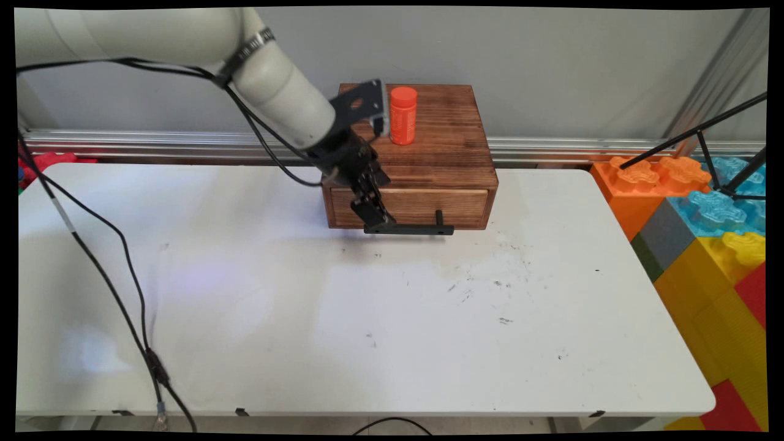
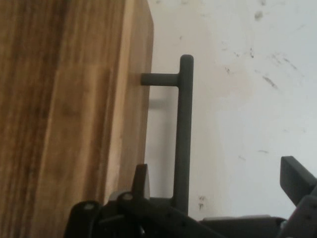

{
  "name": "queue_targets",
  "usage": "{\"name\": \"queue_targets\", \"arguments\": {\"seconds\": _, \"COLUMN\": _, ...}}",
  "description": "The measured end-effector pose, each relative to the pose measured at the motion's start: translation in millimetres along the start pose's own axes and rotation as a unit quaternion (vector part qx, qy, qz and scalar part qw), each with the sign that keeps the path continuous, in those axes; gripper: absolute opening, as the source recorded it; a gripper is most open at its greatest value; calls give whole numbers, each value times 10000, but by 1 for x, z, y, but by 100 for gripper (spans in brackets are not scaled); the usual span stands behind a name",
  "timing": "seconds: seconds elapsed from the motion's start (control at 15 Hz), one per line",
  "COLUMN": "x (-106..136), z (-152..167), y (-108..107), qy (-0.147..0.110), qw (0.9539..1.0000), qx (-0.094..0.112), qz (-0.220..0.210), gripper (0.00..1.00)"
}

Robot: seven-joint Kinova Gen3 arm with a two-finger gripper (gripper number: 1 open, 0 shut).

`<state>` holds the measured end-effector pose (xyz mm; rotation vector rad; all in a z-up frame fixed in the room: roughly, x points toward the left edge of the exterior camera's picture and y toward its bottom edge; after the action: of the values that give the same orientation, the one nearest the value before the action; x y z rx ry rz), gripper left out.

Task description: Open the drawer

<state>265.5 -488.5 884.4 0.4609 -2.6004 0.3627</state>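
Hand view looks along the gripper (image 2: 218, 191) at a wooden drawer box (image 2: 69, 109), whose drawer front carries a dark bar handle (image 2: 184, 129) standing off the wood on a short post. One finger sits between the drawer front and the bar, the other stands well out on the far side over the white table (image 2: 247, 74), so the pincer is spread wide, straddling the bar near one end and not yet squeezing it.

From the main view, the box (image 1: 429, 159) sits toward the back of the table (image 1: 367, 318), close to the wall, with its drawer facing the camera and looking closed. The gripper (image 1: 375, 215) reaches down from the upper left onto the left part of the handle (image 1: 416, 230). An orange cylindrical bottle (image 1: 403, 115) stands upright on the box's top, behind the wrist. Large toy bricks (image 1: 704, 208) are stacked beside the table's right end, apart from everything else.

The handle looks like rigid metal (thin, smooth, likely a little slippery), so a firm pinch across the bar should hold best, preferably nearer its middle than its end, to keep any pull straight. The box seems solid and fairly heavy, yet it could slide on the smooth tabletop, and the bottle on top would tip easily if it were jolted.
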Motion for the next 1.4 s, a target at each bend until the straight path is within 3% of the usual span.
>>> {"name": "queue_targets", "arguments": {"seconds": 0.67, "x": -6, "z": 70, "y": 12, "qy": -157, "qw": 9998, "qx": -108, "qz": 37, "gripper": 100}}
{"name": "queue_targets", "arguments": {"seconds": 1.4, "x": -16, "z": 110, "y": 14, "qy": -249, "qw": 9993, "qx": -132, "qz": 229, "gripper": 100}}
